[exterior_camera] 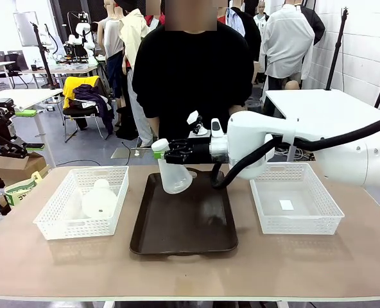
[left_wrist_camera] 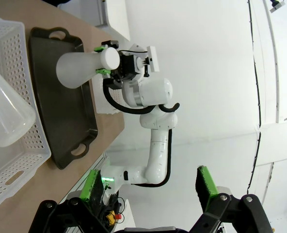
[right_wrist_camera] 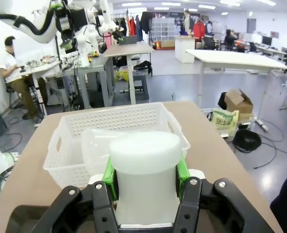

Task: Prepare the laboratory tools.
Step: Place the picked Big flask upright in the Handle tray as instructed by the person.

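- We record the flask [exterior_camera: 174, 174] as frosted, translucent, matt plastic.
- We find the tray [exterior_camera: 183, 226] dark, smooth, faintly glossy.
- We note the right basket [exterior_camera: 299, 224] as white perforated plastic.

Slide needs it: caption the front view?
Right gripper holds a frosted flask by its neck over the brown tray; another flask sits in the left basket.

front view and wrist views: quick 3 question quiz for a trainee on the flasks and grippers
1. True or false: the right gripper is shut on a flask at its neck.
2. Where does the other flask lie? A) left basket B) tray C) right basket
3. Fill in: the left gripper has its jaws ____.
Key: 1 true; 2 A; 3 open.
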Tool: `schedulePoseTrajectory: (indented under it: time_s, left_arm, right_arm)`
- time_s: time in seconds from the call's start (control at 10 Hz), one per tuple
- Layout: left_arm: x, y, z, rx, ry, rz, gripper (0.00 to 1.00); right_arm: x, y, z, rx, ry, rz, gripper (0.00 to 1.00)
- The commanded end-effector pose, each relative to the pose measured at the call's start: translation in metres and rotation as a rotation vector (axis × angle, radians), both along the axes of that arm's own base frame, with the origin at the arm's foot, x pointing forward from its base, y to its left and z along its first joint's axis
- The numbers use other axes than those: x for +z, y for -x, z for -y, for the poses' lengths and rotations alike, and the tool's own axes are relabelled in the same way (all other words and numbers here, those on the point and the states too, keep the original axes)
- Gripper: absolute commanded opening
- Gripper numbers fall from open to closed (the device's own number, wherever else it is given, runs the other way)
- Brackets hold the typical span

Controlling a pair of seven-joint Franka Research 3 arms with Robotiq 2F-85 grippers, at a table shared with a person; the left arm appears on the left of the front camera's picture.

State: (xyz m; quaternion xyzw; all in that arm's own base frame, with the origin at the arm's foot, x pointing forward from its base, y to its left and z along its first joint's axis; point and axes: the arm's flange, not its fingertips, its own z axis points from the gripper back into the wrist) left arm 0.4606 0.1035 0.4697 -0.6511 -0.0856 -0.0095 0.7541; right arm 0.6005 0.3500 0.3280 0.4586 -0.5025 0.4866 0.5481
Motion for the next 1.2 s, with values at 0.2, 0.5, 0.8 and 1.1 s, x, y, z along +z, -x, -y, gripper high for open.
schedulePoseTrajectory:
  time_s: [0.2,0.5,0.8,1.1]
  left_arm:
    - [0.002,0.001,-0.001,0.001,0.002,0.005,1.0]
    - [0.002,0.001,-0.001,0.001,0.002,0.005,1.0]
    - [0.002,0.001,-0.001,0.001,0.002,0.005,1.0]
    - [0.002,0.001,-0.001,0.001,0.002,0.005,1.0]
  right_arm:
    - [-0.019,-0.01,-0.012,-0.004,-0.008,0.008,0.0]
    - [-0.026,-0.011,-0.011,-0.007,-0.003,-0.014,0.08]
    - [-0.029,-0.009,-0.007,-0.018,0.001,-0.013,0.67]
    - [-0.029,-0.007,-0.005,-0.046,0.047,-0.025,1.0]
